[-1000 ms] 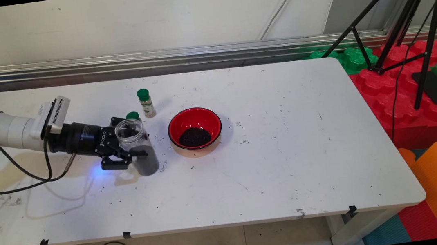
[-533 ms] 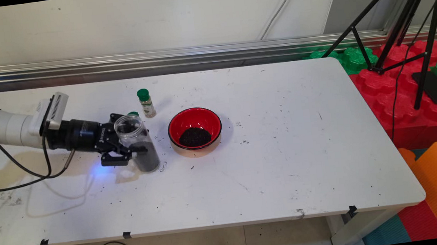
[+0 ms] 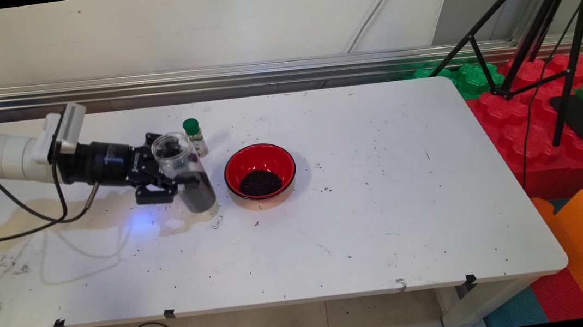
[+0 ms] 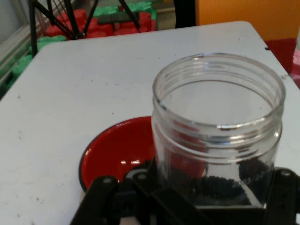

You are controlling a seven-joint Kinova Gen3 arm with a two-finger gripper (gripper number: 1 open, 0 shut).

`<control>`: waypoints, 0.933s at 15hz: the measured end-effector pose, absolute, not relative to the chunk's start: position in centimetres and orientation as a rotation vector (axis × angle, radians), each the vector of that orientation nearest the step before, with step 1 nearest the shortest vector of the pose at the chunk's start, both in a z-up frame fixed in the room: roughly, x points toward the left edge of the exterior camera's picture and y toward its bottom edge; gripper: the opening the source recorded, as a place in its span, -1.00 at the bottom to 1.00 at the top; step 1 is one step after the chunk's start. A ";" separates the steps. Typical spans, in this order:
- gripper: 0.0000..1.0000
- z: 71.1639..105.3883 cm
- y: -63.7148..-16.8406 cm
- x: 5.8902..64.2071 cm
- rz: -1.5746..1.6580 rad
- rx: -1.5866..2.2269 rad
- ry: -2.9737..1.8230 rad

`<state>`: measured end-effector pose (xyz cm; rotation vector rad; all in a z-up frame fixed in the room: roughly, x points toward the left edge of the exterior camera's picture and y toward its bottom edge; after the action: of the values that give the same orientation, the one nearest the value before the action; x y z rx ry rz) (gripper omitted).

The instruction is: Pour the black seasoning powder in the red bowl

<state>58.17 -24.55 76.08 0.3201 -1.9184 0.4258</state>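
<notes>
The claw (image 3: 179,183) is clamped on the clear jar (image 3: 185,171), one finger on each side of its lower body, and the jar hangs clear of the counter (image 3: 364,221) with a shadow under it. No lid on it; the mouth is wide open and leans a little back toward the arm, while the base, dark with fine black grains, points toward the red bowl (image 3: 260,174). That bowl sits just ahead of the claw, and from the hand's own camera its red rim (image 4: 110,150) peeks out right behind the jar (image 4: 218,136). There is a small heap of the same black stuff lying in the bowl's bottom, and a good load is in the jar too, so some is across and plenty is left, as far as I can judge. Just beyond the claw, on its far side, stands a small spice bottle with a green cap (image 3: 194,136), untouched. Black specks lie scattered on the counter around the bowl and under the jar.
</notes>
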 end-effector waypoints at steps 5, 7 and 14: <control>-1.00 78.5 -25.5 57.2 0.462 0.318 -1.905; -1.00 79.8 -26.2 56.6 0.481 0.313 -1.898; -1.00 82.8 -28.4 55.0 0.526 0.288 -1.882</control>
<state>54.96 -28.44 82.78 0.2876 -1.8817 0.5256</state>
